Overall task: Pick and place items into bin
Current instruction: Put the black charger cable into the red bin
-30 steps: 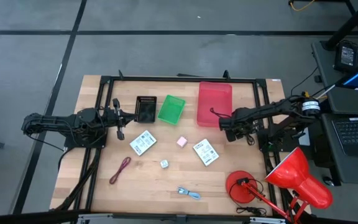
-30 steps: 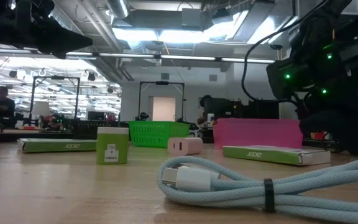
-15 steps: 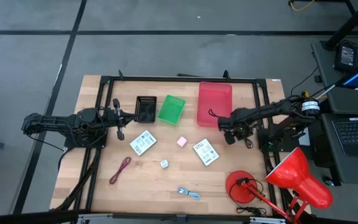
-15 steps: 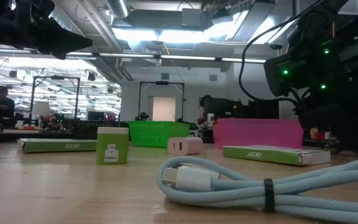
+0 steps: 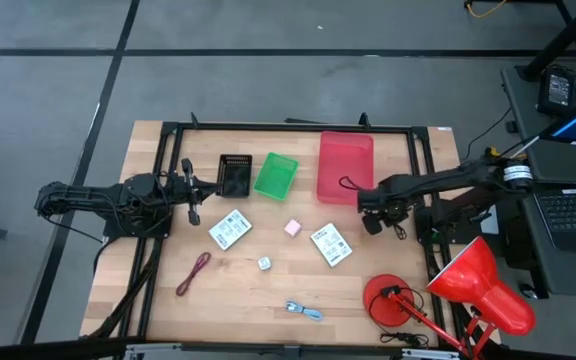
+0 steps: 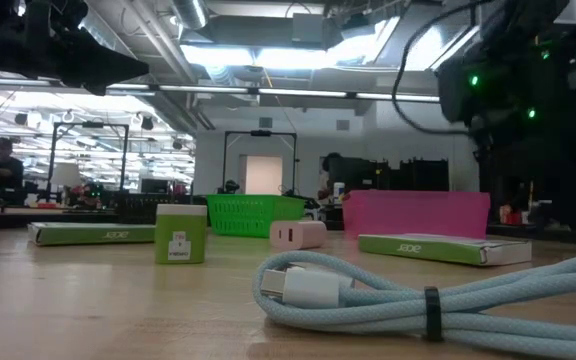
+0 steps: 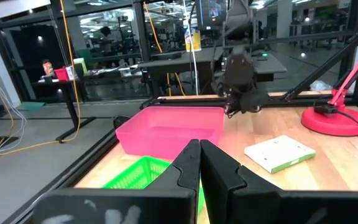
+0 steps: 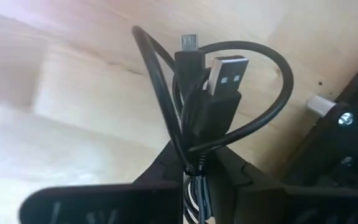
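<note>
We see the right gripper (image 5: 366, 203) pinching a coiled black USB cord (image 8: 207, 99) between its closed fingers just beside the shallow pink plastic bin (image 5: 345, 164), presumably to carry it in, while the left gripper (image 5: 200, 194), fingers shut and empty, waits near the black tray (image 5: 234, 175).

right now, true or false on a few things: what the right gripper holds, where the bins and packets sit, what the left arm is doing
1. The right gripper is shut on the black cord. True.
2. The pink cube lies in the red bin. False: it lies on the table between the two white packets.
3. The green bin stands between the black bin and the red bin. True.
4. The left gripper holds a packet. False: shut, holding nothing.
</note>
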Robot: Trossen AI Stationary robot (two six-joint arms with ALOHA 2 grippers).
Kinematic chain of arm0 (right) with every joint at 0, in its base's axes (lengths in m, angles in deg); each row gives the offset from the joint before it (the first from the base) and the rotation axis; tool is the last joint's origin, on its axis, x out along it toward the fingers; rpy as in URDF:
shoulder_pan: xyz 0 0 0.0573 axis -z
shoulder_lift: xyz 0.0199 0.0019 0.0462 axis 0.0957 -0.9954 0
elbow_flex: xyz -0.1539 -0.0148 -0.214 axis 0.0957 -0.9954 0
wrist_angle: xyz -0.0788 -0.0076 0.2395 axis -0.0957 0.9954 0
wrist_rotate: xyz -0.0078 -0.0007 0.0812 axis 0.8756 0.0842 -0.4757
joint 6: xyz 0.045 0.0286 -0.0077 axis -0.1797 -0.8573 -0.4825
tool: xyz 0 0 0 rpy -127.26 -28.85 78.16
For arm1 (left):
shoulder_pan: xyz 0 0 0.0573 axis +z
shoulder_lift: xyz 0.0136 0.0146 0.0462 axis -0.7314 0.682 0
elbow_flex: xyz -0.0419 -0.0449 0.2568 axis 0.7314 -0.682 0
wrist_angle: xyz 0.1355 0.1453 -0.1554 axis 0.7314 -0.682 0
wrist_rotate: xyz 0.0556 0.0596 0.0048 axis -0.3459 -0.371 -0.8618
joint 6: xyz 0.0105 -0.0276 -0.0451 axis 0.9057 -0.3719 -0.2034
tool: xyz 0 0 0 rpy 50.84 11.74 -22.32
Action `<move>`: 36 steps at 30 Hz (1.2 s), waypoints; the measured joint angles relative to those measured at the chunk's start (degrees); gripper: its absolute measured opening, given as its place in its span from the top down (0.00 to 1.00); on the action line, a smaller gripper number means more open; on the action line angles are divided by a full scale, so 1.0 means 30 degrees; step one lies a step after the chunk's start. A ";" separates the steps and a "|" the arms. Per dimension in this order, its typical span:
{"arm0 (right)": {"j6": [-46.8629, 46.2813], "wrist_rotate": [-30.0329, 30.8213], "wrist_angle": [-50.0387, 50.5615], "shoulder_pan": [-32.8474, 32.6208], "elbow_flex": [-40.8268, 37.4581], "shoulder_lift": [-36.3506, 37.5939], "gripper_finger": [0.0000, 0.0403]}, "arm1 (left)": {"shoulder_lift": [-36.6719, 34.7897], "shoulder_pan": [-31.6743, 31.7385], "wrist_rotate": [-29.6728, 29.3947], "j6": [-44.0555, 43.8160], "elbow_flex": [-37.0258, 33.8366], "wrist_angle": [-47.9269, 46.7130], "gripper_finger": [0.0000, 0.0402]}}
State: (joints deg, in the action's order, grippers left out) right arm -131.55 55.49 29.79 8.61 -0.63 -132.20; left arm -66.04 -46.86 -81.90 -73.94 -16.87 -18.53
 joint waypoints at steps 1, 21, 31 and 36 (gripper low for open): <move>-0.0014 0.0021 -0.0014 -0.0088 0.0000 0.0519 0.94 | -0.0005 0.0000 -0.0007 0.0000 -0.0005 0.0000 0.98; 0.1862 0.5619 -0.3482 -0.2650 0.0000 0.8863 0.97 | -0.0005 0.0000 -0.0017 0.0015 0.0000 0.0000 0.99; 0.8672 0.7972 -1.0055 -0.3549 0.0000 0.9196 0.97 | -0.0001 0.0000 -0.0040 0.0022 0.0000 0.0000 0.99; 1.1529 0.9311 -1.4302 -0.4070 -0.1063 0.9201 0.97 | -0.0004 0.0000 -0.0157 0.0022 0.0000 -0.0007 0.99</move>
State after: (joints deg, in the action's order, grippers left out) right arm -96.96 83.42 -13.12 -3.60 -3.81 -104.59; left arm -66.05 -46.86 -82.37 -73.88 -16.87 -18.55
